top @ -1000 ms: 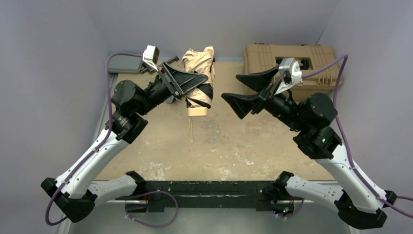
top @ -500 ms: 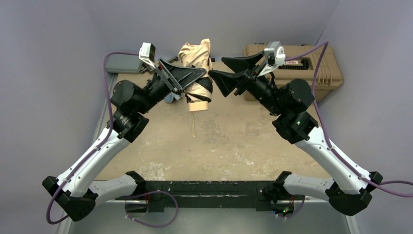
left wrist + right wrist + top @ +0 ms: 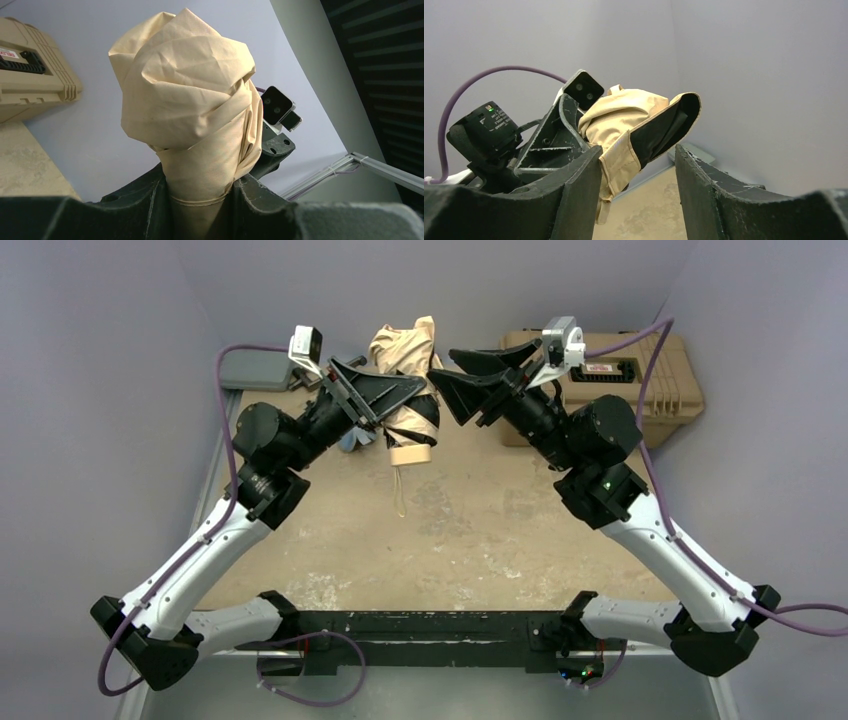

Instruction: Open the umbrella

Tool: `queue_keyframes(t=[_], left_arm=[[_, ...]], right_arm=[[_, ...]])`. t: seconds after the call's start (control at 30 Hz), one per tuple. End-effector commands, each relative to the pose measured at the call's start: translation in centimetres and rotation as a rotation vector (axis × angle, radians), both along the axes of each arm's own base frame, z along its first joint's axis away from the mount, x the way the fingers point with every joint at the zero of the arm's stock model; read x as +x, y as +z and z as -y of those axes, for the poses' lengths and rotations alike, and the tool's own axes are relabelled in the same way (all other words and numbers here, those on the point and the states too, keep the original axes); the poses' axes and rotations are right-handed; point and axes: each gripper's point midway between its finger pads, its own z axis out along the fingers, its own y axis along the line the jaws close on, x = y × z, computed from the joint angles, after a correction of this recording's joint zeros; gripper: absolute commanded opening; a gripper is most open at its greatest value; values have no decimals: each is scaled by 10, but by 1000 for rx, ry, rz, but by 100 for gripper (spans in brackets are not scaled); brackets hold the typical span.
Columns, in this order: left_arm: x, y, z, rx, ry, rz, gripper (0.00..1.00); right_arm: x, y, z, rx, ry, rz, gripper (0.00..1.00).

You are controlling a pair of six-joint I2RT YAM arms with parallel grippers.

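Observation:
The umbrella (image 3: 405,348) is folded, a beige bundle with a black band and a cream handle (image 3: 411,454) pointing toward me, held above the table. My left gripper (image 3: 412,400) is shut on its middle; in the left wrist view the crumpled canopy (image 3: 185,100) rises out of the left gripper (image 3: 197,200). My right gripper (image 3: 441,371) is at the umbrella's right side, open. In the right wrist view a beige flap with black lining (image 3: 639,135) hangs between the jaws of the right gripper (image 3: 639,160), close to the left finger (image 3: 574,190).
A tan hard toolbox (image 3: 625,370) stands at the back right, just behind the right arm. A grey box (image 3: 255,370) sits at the back left. A bit of blue pouch (image 3: 352,440) shows under the left arm. Grey walls enclose the table.
My right arm has swung left from in front of the toolbox up to the umbrella, and its jaws have narrowed. The left gripper has kept its hold, shifting only slightly.

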Motion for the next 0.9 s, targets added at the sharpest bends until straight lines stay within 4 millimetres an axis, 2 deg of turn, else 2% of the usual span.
queue_keyframes(t=[0.0,0.2,0.4,0.5,0.63,0.73,0.87], left_arm=[[-18,46,-16,-111,3,122,0],[-22,52,-17,-131,-7,148,0],[-29,59,-19,-175,-35,185,0],[-30,60,-20,-179,-38,193,0],[-32,62,-20,-187,-47,200,0],[-37,67,-21,-211,-74,197,0],[-52,83,-27,-274,-143,197,0]], right_arm=[[-5,23,5,36,-5,53,52],[-1,16,3,20,-16,35,42],[-2,11,-5,-12,17,41,1],[-9,7,-12,-46,56,64,0],[-22,-7,-25,-179,112,110,0],[-19,-20,-25,-296,41,141,0],[-3,-45,-10,-459,-114,231,0]])
